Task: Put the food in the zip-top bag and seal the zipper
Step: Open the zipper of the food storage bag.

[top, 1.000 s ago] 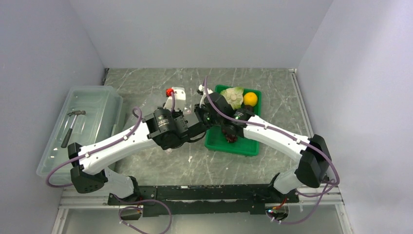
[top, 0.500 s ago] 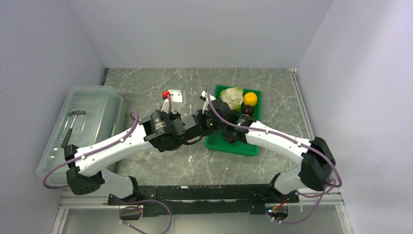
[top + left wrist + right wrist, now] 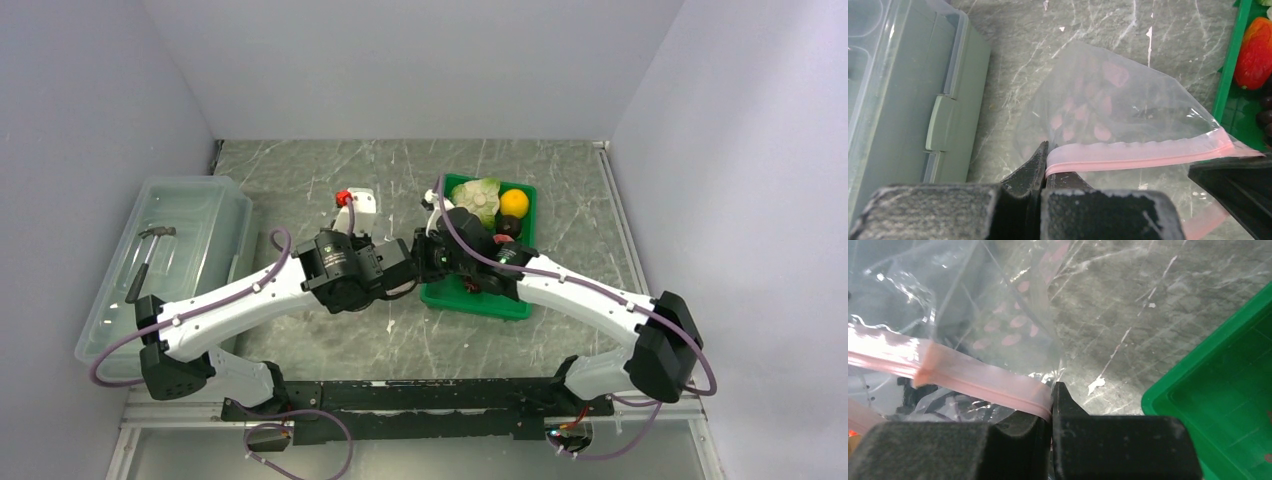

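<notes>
Your left gripper [image 3: 1044,161] and right gripper [image 3: 1052,407] each clamp a zipper [image 3: 1138,154] end. The strip runs lengthwise toward the green tray [image 3: 1230,65], with the zip-top bag [image 3: 1108,100] just beside it.

The top external camera looked down from above and behind the arm bases, taking in the whole table [image 3: 300,170]. Each wrist camera sat close behind its own jaws and faced down along them, with the left gripper [image 3: 1044,162] and the right gripper [image 3: 1052,402] at each frame's bottom. Both close views shared the zipper [image 3: 1138,152] and the green tray [image 3: 1230,65].
</notes>
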You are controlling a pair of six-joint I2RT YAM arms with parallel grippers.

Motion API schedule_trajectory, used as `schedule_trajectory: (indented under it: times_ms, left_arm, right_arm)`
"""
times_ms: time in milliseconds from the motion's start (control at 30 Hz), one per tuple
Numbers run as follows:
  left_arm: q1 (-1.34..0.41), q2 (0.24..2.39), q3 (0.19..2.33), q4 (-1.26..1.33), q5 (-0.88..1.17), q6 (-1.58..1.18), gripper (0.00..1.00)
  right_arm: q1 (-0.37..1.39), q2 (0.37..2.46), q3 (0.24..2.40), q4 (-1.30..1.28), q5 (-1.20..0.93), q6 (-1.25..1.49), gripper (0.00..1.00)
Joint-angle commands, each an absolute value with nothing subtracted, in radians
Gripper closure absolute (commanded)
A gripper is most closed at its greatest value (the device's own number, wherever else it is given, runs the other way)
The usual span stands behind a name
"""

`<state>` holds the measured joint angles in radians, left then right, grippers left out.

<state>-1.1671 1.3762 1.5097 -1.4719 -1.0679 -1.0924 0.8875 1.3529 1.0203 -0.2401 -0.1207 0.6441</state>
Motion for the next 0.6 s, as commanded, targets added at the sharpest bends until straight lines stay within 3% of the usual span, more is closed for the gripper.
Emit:
schedule_trajectory:
  times_ms: [0, 267, 567]
  left_arm:
    - [-1.143, 1.379, 1.517, -1.521, -1.183, -1.085, 1.0]
    - [-1.136, 1.44, 1.528, -1.509, -1.192, -1.078, 1.0]
    - [-1.12, 1.434, 1.499, -1.397, -1.162, -0.98, 1.0]
  right_arm:
    - [0.857, 1.318, 1.041, -0.378, -0.032, 0.639, 0.87]
    - [0.857, 1.282, 1.087, -0.424, -0.005, 0.612, 0.55]
    - [0.857, 1.187, 1.121, -0.467, 0.036, 0.606, 0.4]
